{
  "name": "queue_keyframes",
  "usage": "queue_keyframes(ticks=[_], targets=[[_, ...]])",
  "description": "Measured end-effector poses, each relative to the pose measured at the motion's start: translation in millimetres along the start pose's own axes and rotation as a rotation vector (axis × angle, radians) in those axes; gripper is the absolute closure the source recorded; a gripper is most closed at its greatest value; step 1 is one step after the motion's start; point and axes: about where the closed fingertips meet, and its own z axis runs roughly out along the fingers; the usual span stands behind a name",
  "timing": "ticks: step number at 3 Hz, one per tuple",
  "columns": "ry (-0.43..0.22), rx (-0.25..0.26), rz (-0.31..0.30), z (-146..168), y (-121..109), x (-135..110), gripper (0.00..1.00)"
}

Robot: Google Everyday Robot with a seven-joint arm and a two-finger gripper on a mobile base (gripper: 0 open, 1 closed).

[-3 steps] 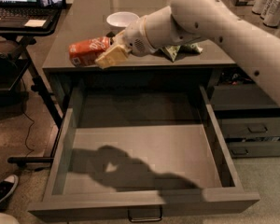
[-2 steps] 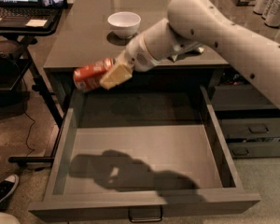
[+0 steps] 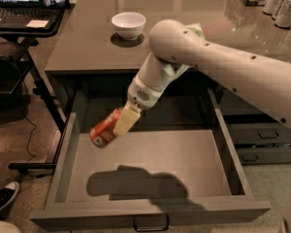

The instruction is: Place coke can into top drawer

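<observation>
Wide shallow grey top drawer [image 3: 150, 211] stood open, a dark shadow [image 3: 136, 183] on its floor, small orange-red coke can [image 3: 103, 131] with white markings hung tilted above its left side, cream gripper [image 3: 121, 123] there, jaws clenched around the can

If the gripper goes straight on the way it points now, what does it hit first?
The gripper, shut on the coke can over the open top drawer, points down-left in view. The can would probably touch the drawer floor near its left wall first; depth is unclear, so it might be the wall.
</observation>
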Motion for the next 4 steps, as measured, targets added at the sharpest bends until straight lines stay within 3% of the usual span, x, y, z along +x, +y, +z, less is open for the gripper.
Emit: queue_keyframes(ticks=[1,2,3,4], targets=[[0.251,0.046,0.066,21.3,0.1,30.0,1.00],[0.447,0.182,0.135,24.1,-15.9,51.9,1.00],[0.550,0.360,0.187,7.7,-37.6,65.7,1.00],[0.544,0.480,0.180,-5.5,-56.1,71.1,1.00]])
